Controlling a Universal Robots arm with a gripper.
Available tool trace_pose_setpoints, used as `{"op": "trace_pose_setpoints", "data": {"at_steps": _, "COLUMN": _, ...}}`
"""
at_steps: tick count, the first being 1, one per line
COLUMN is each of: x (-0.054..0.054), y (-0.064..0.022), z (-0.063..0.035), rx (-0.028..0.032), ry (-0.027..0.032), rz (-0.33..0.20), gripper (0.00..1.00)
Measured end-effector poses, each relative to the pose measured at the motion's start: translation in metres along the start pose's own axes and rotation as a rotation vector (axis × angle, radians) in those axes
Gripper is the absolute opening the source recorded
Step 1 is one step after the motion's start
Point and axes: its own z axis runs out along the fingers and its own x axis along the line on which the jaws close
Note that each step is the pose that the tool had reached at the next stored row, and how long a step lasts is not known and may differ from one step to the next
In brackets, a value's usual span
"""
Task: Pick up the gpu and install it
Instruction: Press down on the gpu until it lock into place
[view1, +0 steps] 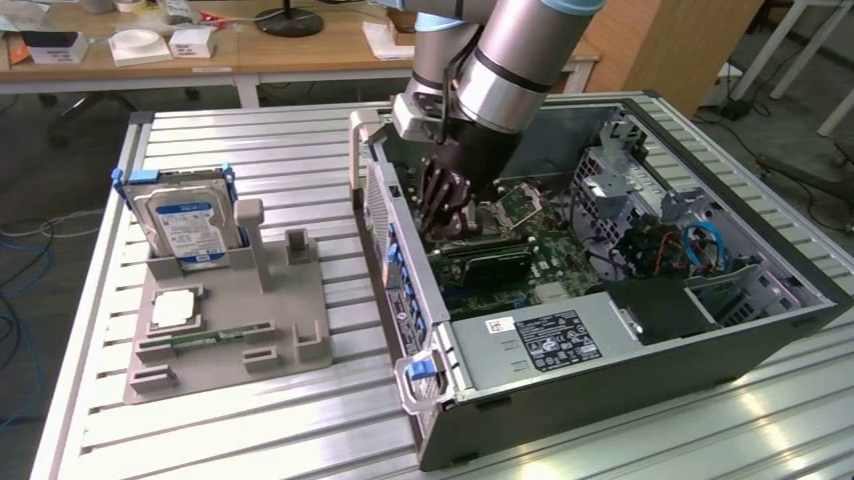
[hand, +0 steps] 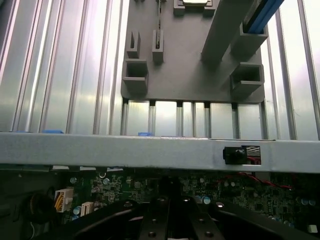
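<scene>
The hand (view1: 445, 215) is down inside the open case (view1: 601, 390), its fingers drawn together, tips close over the motherboard (view1: 534, 240) beside the processor socket. In the wrist view the closed fingers stand dark against the board, with nothing between them.

Out from the hand, past the case wall, the grey holder (view1: 227, 300) lies on the bench (view1: 307, 150). It carries the hard drive (view1: 187, 225) upright at its far end and the memory stick (view1: 200, 340) standing on its long edge at its near end. The slotted posts nearest the hand stand bare, with no card in them. So, judging by this, the pick-up is done and the card has been brought into the case. What is left is the seating, if it is not already seated.

Hard to make out:
- The slot itself sits under the hand and arm.
- The card's bracket does not show.
- Whether its lower edge touches a connector cannot be told.
- The wrist view's foreground is dark, with the case rim across the middle.
</scene>
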Motion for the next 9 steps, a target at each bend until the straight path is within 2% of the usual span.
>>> {"op": "trace_pose_setpoints", "data": {"at_steps": 9, "x": 0.0074, "y": 0.0000, "z": 0.0003, "rx": -0.0005, "ry": -0.0039, "rz": -0.001, "gripper": 0.10}}
